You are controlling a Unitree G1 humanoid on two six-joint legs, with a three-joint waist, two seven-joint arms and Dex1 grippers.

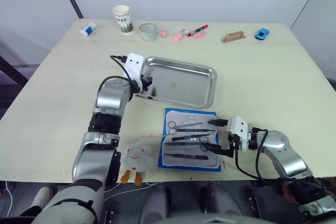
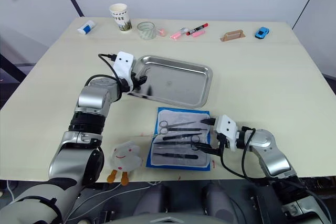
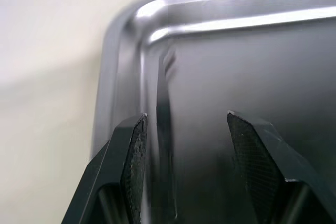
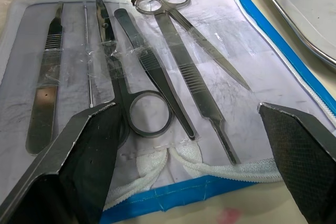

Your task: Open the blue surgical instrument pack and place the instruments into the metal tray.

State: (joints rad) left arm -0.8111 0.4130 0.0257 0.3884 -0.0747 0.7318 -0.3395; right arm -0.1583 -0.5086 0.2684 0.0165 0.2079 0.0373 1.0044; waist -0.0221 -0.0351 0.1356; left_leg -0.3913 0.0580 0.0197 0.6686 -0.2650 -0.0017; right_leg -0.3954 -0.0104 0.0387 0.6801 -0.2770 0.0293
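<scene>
The blue surgical instrument pack [image 1: 191, 140] lies unzipped and flat near the table's front edge, its grey-white lining up. Several instruments [image 4: 194, 72] rest on the lining: scissors, ring-handled forceps and flat-handled tools. My right gripper [image 4: 186, 109] hovers open just over the pack's right edge [image 1: 223, 142], its fingers apart and holding nothing. Behind the pack sits the metal tray [image 1: 184, 85]. My left gripper [image 3: 186, 116] is open over the tray's left end [image 1: 148, 85]. A slim dark instrument [image 3: 164, 129] lies blurred on the tray floor near the corner, between the spread fingers.
A white plush toy [image 1: 137, 158] lies left of the pack at the front edge. Along the table's far edge stand a paper cup [image 1: 122, 18], a glass [image 1: 148, 31], pink and red markers [image 1: 197, 31], a wooden piece [image 1: 233, 36] and a blue toy car [image 1: 262, 34].
</scene>
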